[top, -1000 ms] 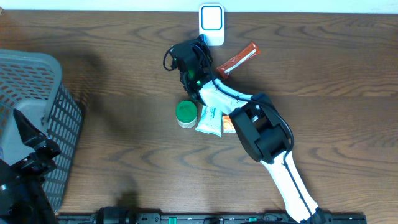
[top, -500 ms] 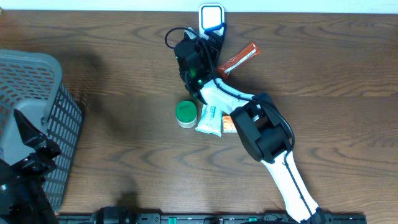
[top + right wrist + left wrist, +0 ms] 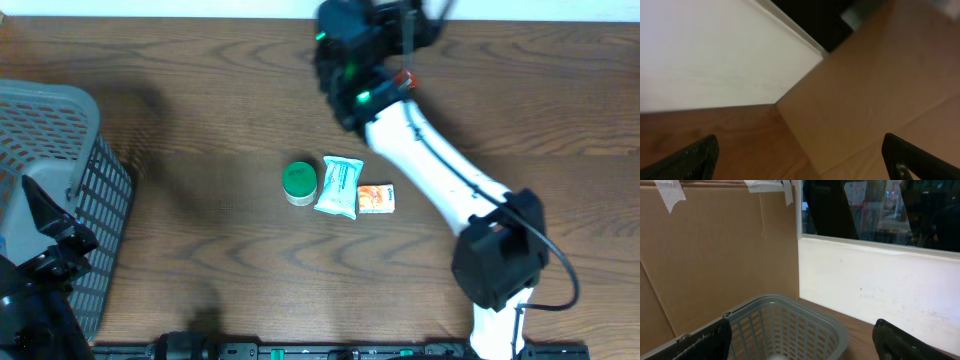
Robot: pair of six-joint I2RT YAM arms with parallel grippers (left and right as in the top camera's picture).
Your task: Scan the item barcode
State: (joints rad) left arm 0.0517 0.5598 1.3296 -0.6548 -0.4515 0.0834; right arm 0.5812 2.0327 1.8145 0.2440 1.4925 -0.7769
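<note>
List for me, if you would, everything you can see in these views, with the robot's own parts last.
grey plastic lattice basket: one, grey, left end of the table
green-lidded round jar: one, green lid, middle of the table
white and teal soft pouch: one, white and teal, just right of the jar
small orange packet: one, orange, right of the pouch
brown wooden table: one, brown, under all of these
brown cardboard panel: one, brown, behind the basket
left gripper: one, black, open and empty, facing the basket
right gripper: one, black, open and empty, raised at the table's far edge
</note>
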